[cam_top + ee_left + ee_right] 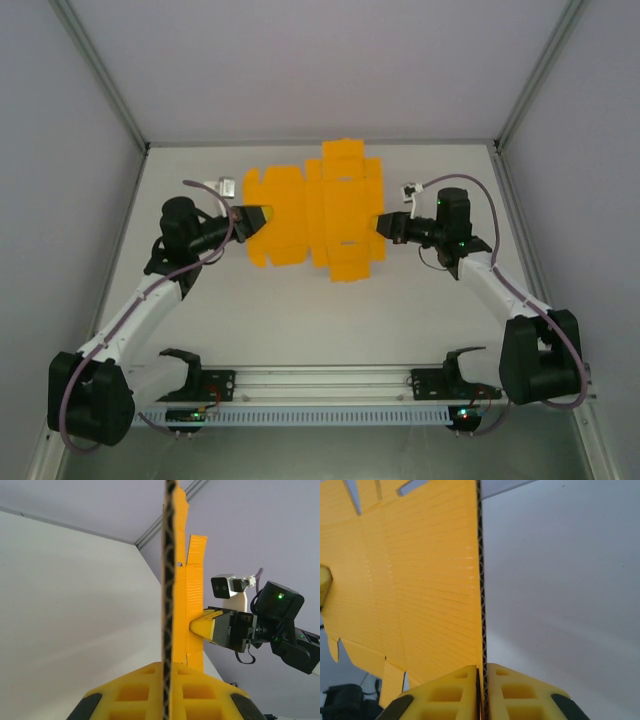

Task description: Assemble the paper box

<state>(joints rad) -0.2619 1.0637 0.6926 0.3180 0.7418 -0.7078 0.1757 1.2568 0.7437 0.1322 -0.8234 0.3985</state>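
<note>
My left gripper (250, 216) and my right gripper (383, 224) each pinch one side of the flat paper box (315, 215), which sits right between them.

1. Flat paper box (315, 215) spans the far-middle desk (330, 320), pinched between left gripper (254, 216) and right gripper (381, 224) (no crossing there).
2. Near half open, up to near-edge rail (330, 378).
3. Side walls (60, 150) bound both edges.
</note>
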